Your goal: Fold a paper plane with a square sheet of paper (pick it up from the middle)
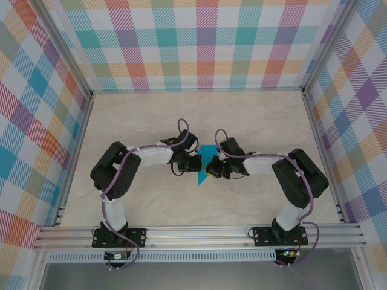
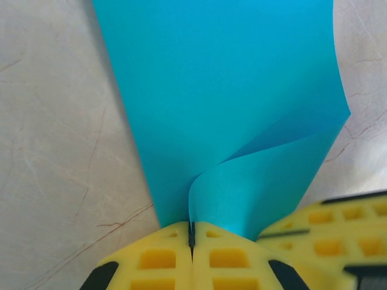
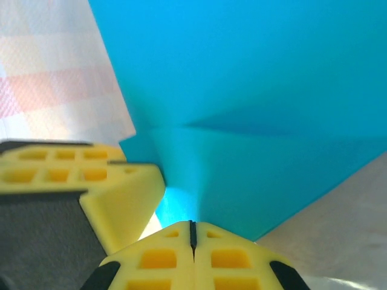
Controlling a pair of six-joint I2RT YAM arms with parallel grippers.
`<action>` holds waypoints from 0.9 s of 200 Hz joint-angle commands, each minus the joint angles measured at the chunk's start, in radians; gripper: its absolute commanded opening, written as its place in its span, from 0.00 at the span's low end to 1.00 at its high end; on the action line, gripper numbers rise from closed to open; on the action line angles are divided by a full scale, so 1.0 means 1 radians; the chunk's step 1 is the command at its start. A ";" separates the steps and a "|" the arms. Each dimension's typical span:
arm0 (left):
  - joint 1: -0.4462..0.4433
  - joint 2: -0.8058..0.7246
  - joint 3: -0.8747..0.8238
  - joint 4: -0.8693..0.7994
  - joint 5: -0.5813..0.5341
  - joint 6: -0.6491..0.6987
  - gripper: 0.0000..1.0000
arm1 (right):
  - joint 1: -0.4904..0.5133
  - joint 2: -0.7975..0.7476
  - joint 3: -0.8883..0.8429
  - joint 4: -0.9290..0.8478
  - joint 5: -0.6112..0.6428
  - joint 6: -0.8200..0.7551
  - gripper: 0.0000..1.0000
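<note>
Spanning most of the top view, pale marble-look table (image 1: 151, 121) sits inside checked walls (image 1: 199, 42). Left arm (image 1: 121, 175) & right arm (image 1: 296, 175) both bend inward from their bases and meet near table centre.

Btwn them is the teal sheet of paper (image 1: 204, 175), seen from above as a triangle w/ its point toward the bases. In the left wrist view the sheet (image 2: 230, 90) lies nearly flat on the table, one flap folded up and over it near the fingers. In the right wrist view the sheet (image 3: 272, 72) shows a faint crease shadow across it.

Left gripper (image 1: 193, 163) touches the sheet's left side, right gripper (image 1: 213, 169) its right.

Left gripper (image 2: 191, 241): yellow jaws pressed together, clamped on the sheet's lower edge; a right finger (image 2: 338, 223) just beside.

Right gripper (image 3: 193, 238): jaws together too, pinching the sheet's bottom; a left finger (image 3: 78, 175) close by.
</note>
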 commanded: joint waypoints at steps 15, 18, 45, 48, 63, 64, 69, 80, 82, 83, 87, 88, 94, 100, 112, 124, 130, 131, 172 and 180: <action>0.009 0.017 -0.006 -0.055 -0.029 0.019 0.04 | -0.007 0.052 0.006 -0.026 0.011 -0.027 0.00; 0.009 0.014 -0.005 -0.057 -0.029 0.019 0.05 | -0.007 0.052 0.003 -0.026 0.011 -0.026 0.00; 0.009 -0.027 0.037 -0.088 -0.027 0.034 0.15 | -0.007 0.042 -0.008 -0.051 0.029 -0.024 0.00; 0.010 -0.033 0.045 -0.094 -0.031 0.035 0.16 | -0.007 0.040 -0.008 -0.054 0.031 -0.025 0.00; 0.012 -0.077 0.073 -0.118 -0.069 0.026 0.29 | -0.007 0.037 -0.008 -0.061 0.036 -0.023 0.00; 0.012 -0.080 0.074 -0.119 -0.073 0.025 0.29 | -0.007 0.036 -0.008 -0.061 0.036 -0.022 0.00; 0.014 -0.096 0.078 -0.125 -0.091 0.018 0.33 | -0.007 0.034 -0.007 -0.064 0.037 -0.022 0.00; 0.014 -0.130 0.075 -0.129 -0.124 0.001 0.39 | -0.007 0.032 -0.008 -0.064 0.038 -0.018 0.00; 0.014 -0.138 0.075 -0.129 -0.129 -0.004 0.39 | -0.007 0.032 -0.008 -0.064 0.040 -0.017 0.00; 0.015 -0.139 0.073 -0.128 -0.130 -0.007 0.39 | -0.007 0.032 -0.008 -0.063 0.040 -0.016 0.00; 0.014 -0.150 0.066 -0.123 -0.132 -0.013 0.40 | -0.007 0.030 -0.007 -0.062 0.040 -0.015 0.00; 0.014 -0.152 0.064 -0.121 -0.132 -0.016 0.40 | -0.007 0.030 -0.007 -0.062 0.040 -0.015 0.00; 0.013 -0.167 0.050 -0.112 -0.124 -0.028 0.40 | -0.006 0.030 -0.008 -0.061 0.040 -0.012 0.00; 0.014 -0.179 0.032 -0.096 -0.107 -0.043 0.38 | -0.007 0.029 -0.007 -0.059 0.039 -0.010 0.00; 0.011 -0.199 -0.014 -0.053 -0.044 -0.068 0.32 | -0.007 0.029 -0.006 -0.060 0.037 -0.009 0.00; 0.008 -0.211 -0.057 -0.016 0.015 -0.095 0.25 | -0.007 0.031 -0.006 -0.060 0.033 -0.007 0.00; 0.007 -0.212 -0.076 -0.005 0.048 -0.110 0.21 | -0.007 0.032 -0.008 -0.060 0.030 -0.005 0.00; 0.007 -0.212 -0.079 -0.005 0.051 -0.112 0.20 | -0.007 0.033 -0.008 -0.059 0.030 -0.005 0.00; -0.004 -0.176 -0.180 0.178 0.191 -0.217 0.04 | -0.007 0.038 -0.015 -0.047 0.022 0.002 0.00; -0.008 -0.169 -0.187 0.193 0.204 -0.227 0.02 | -0.007 0.037 -0.015 -0.044 0.021 0.005 0.00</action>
